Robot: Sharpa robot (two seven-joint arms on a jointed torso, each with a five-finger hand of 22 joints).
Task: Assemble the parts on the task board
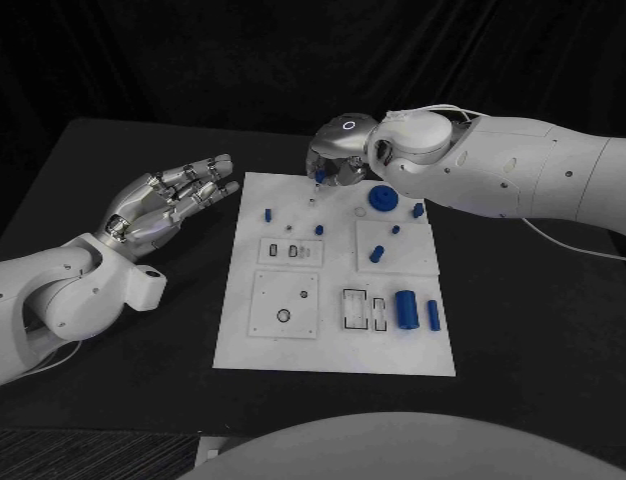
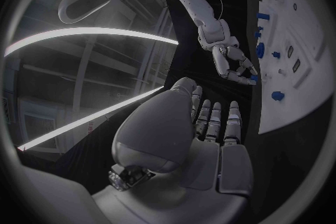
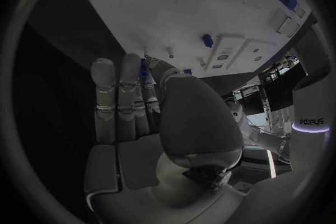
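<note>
Board [image 1: 335, 340] lies at mid-table, white, with rectangular plates and recesses on it. Blue parts are spread across it: a gear [image 1: 382, 198] near the far edge, two cylinders [image 1: 418, 311] beside a framed slot [image 1: 356, 309] at the near right, a peg [image 1: 269, 214] at the far left. One round hole [image 1: 283, 316] holds nothing. Right hand [image 1: 335, 160] hangs over the far edge, fingertips pinching a small blue part [image 3: 143, 65]. Left hand [image 1: 169, 200] hovers off the board's left side, fingers spread, holding nothing.
</note>
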